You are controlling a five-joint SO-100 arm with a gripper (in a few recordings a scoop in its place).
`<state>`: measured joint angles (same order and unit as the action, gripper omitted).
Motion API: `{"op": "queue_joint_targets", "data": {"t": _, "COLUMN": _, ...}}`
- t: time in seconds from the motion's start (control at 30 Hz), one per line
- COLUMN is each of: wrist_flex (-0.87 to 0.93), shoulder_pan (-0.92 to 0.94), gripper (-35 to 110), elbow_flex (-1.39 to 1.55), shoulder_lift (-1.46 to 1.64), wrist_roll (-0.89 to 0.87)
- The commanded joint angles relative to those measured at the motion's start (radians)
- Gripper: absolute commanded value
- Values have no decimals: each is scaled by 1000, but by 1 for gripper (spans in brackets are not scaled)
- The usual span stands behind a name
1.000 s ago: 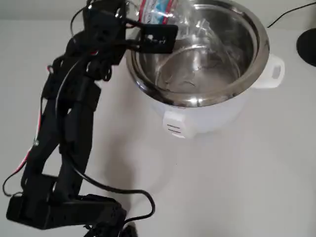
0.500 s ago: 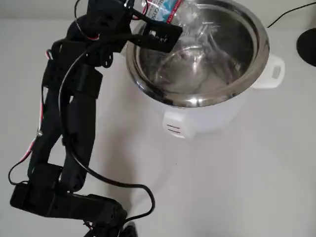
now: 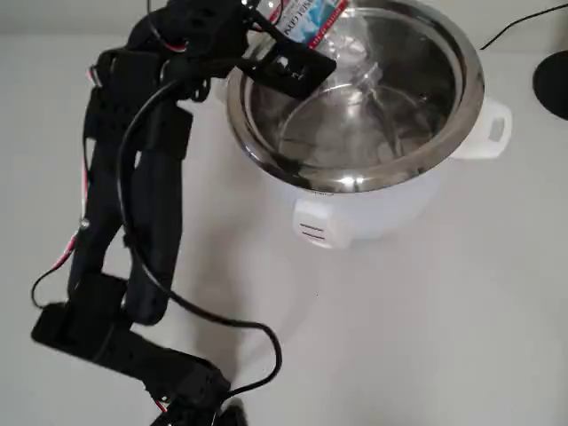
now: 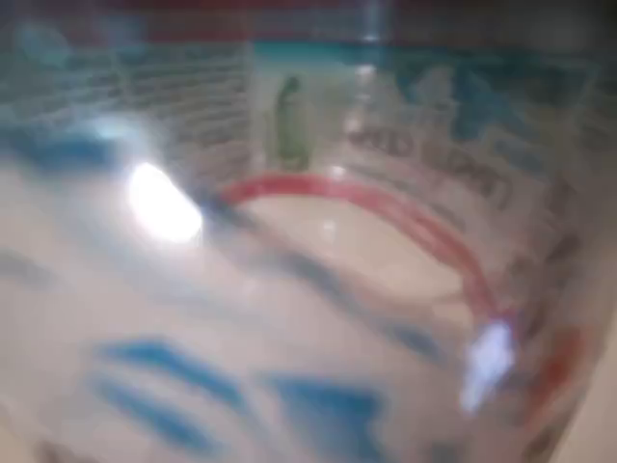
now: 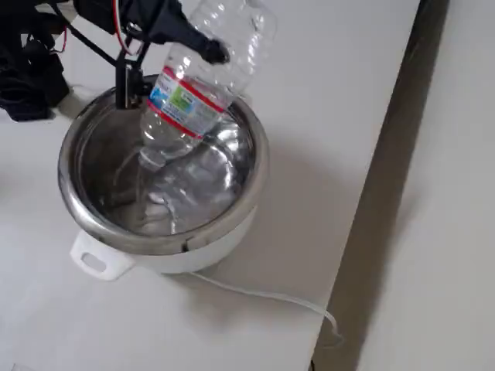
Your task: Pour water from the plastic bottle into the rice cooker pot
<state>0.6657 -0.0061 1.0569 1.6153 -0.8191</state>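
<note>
In the fixed view the clear ribbed plastic bottle [image 5: 197,81] hangs tilted, neck down, inside the rim of the rice cooker pot [image 5: 259,166]. My black gripper [image 5: 174,62] is shut on the bottle's base end, above the label. From overhead the gripper [image 3: 288,37] holds the bottle [image 3: 311,16] over the far left side of the shiny steel pot [image 3: 355,184], which sits in a white cooker body [image 3: 382,217]. Clear water [image 5: 166,201] ripples on the pot's bottom. The wrist view is a blurred close-up of the bottle's label [image 4: 308,251].
The black arm [image 3: 133,204] stretches down the left of the overhead view with a cable [image 3: 222,324] looping beside it. A dark round object [image 3: 555,80] sits at the right edge. In the fixed view a white cord [image 5: 263,294] trails toward the table's edge [image 5: 371,201].
The arm has swung up and right at its elbow, and the gripper has rolled further. The bottle is tipped more steeply, its neck reaching deeper into the pot.
</note>
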Motion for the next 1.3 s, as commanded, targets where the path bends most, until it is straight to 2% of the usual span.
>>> {"op": "queue_joint_targets", "data": {"t": 0.0, "wrist_flex": 32, "shoulder_pan": 20, "gripper": 12, "elbow_flex": -129, "shoulder_lift": 12, "wrist_roll": -25}}
{"op": "queue_joint_targets", "data": {"t": 0.37, "wrist_flex": 110, "shoulder_pan": 49, "gripper": 12, "elbow_flex": -288, "shoulder_lift": -29, "wrist_roll": -69}}
{"op": "queue_joint_targets", "data": {"t": 1.27, "wrist_flex": 123, "shoulder_pan": 74, "gripper": 12, "elbow_flex": -291, "shoulder_lift": -21, "wrist_roll": -101}}
